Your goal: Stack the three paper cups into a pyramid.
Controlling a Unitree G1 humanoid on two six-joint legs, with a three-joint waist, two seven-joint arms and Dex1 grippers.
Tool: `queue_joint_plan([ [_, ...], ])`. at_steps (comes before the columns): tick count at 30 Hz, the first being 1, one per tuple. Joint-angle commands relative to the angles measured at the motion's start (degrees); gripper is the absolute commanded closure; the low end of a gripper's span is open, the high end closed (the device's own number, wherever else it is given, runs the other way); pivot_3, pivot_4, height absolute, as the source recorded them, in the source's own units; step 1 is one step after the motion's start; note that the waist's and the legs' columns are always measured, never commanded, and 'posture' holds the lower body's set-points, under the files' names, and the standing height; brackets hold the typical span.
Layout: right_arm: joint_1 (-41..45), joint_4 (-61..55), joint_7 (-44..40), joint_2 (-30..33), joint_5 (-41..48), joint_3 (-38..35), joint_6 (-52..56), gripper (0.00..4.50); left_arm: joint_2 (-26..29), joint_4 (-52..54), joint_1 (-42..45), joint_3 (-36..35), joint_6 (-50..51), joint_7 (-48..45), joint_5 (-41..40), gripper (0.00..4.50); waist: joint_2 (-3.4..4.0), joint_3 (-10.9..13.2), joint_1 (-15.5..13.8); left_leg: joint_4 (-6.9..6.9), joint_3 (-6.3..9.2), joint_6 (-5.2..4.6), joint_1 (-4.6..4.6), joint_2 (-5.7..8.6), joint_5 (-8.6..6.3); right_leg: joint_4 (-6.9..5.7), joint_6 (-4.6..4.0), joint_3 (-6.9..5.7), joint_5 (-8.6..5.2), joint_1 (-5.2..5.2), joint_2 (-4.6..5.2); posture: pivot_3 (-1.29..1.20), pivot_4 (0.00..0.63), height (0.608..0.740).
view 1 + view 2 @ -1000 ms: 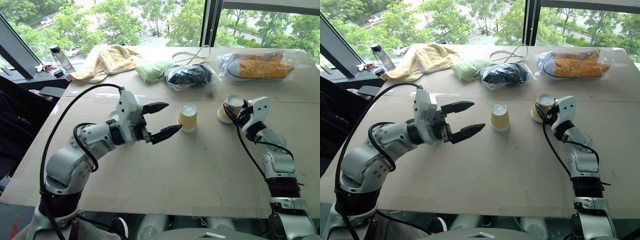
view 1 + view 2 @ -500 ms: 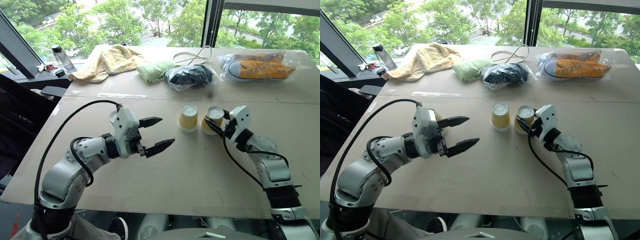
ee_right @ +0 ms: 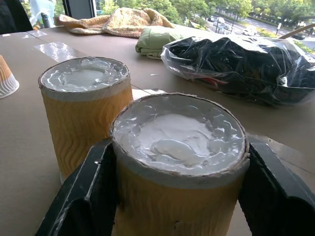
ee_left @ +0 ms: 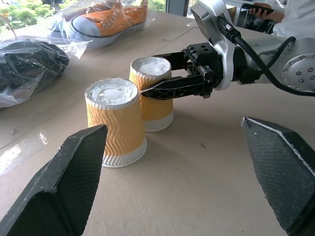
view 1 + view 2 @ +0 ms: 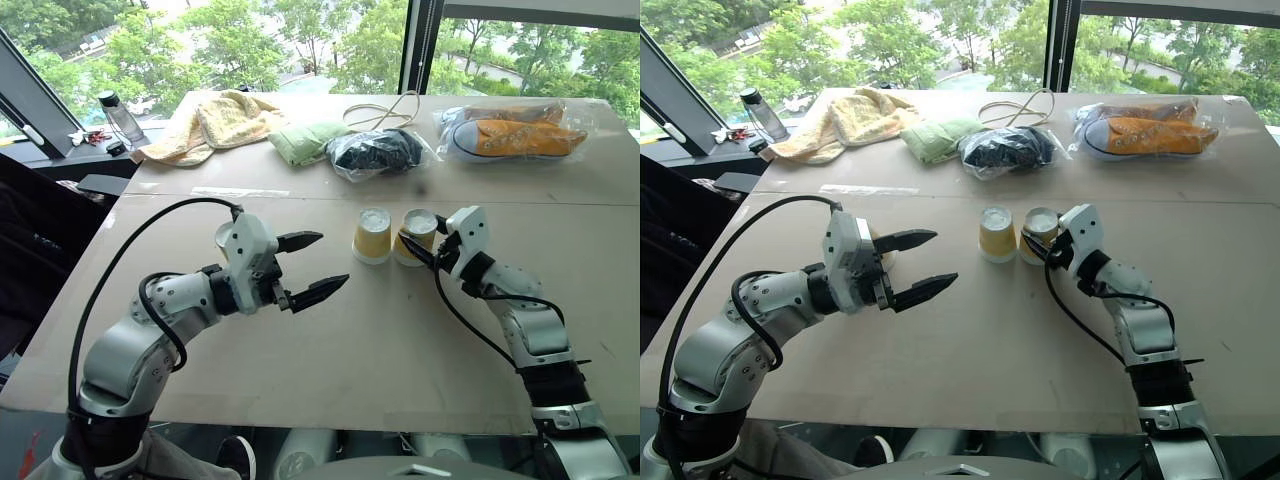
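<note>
- Two paper cups stand upside down side by side in the middle of the table (image 5: 330, 350), white bases up, just beside each other, maybe touching at the rims.
- Left-hand cup (image 5: 372, 236) stands free, nothing on it.
- Right-hand cup (image 5: 416, 236) sits between the fingers of the right gripper (image 4: 165, 73), one black finger on each side.
- Right gripper: fingers bracket the cup closely; can't tell if they press it or have let go.
- Third cup (image 5: 883, 254) is partly hidden behind the left gripper's body, well apart from the pair; a sliver of it (image 3: 6, 78) shows at the edge of the right wrist view.
- Left gripper (image 5: 315, 266) hangs over the table on the left side of the pair, fingers spread wide, nothing between them, pointing toward the cups.
- Far side of the table: yellow towel (image 5: 215, 120), folded green cloth (image 5: 305, 140), black item in a clear bag (image 5: 378, 152), a loop of cord (image 5: 390, 108), orange sneakers in clear plastic (image 5: 515, 135).
- Water bottle (image 5: 120, 115) on the window ledge at far left.
- Left wrist view: a person's hand (image 4: 266, 12) holding a dark device past the right arm.
</note>
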State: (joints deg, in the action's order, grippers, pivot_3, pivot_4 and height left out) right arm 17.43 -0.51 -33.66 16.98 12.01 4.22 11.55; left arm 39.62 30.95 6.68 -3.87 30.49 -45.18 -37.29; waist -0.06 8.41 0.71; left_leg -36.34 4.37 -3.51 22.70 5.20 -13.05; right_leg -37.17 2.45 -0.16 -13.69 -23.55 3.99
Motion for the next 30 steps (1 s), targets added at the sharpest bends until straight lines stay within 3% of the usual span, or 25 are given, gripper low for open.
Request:
queue_joint_plan([
  [1,0.4,-1.3,-1.8,0.0,1.0,0.7,0.6,0.08,-0.2,2.2,0.7,-0.7,-0.8,0.2,-0.1,0.0,0.0,0.0,-0.1,0.0,0.0,0.0,0.0,0.0,0.0,0.0,0.0,0.0,0.0,0.0,0.0,0.0,0.15,0.74],
  [10,-0.2,-4.7,-2.3,1.7,4.5,-3.4,1.7,0.08,-1.6,2.8,-0.4,-1.5,-1.4,0.7,-1.2,0.0,0.01,0.0,-0.1,0.0,0.0,0.0,0.01,0.0,0.0,0.01,0.0,0.0,0.0,0.0,0.01,0.0,0.15,0.74],
  [14,-2.7,-8.3,-3.8,6.3,6.1,-7.9,0.2,0.08,-6.1,7.6,-9.0,-3.4,-5.2,3.0,-1.8,0.0,0.01,0.0,-0.1,0.02,-0.01,-0.01,0.04,0.0,-0.01,0.09,0.01,0.02,0.0,0.0,0.02,0.0,0.15,0.74],
  [21,-5.3,-14.3,-18.0,11.1,20.3,-12.8,0.2,0.08,-21.1,8.6,-21.1,-4.6,-20.8,18.5,14.1,0.0,-0.01,0.0,-0.6,-0.01,0.0,-0.26,0.05,-0.1,-0.15,0.2,0.0,-0.07,0.0,0.1,0.0,0.0,0.15,0.74],
  [25,-7.2,-18.4,-20.9,13.2,25.4,-11.5,4.9,0.08,-25.0,6.5,-23.1,-5.6,-27.0,23.2,20.7,0.0,-0.14,0.1,-1.6,-0.03,-0.02,-0.29,-0.01,-0.12,-0.17,0.28,-0.01,-0.09,0.0,0.18,0.01,0.0,0.15,0.74],
  [30,-6.8,-15.8,-19.7,13.1,21.3,-10.4,2.7,0.08,-26.0,3.7,-24.2,-6.8,-33.4,25.5,25.8,0.0,-0.19,0.1,-1.8,-0.06,-0.02,-0.29,0.06,-0.11,-0.17,0.34,0.0,-0.12,0.0,0.18,0.03,0.0,0.15,0.74],
])
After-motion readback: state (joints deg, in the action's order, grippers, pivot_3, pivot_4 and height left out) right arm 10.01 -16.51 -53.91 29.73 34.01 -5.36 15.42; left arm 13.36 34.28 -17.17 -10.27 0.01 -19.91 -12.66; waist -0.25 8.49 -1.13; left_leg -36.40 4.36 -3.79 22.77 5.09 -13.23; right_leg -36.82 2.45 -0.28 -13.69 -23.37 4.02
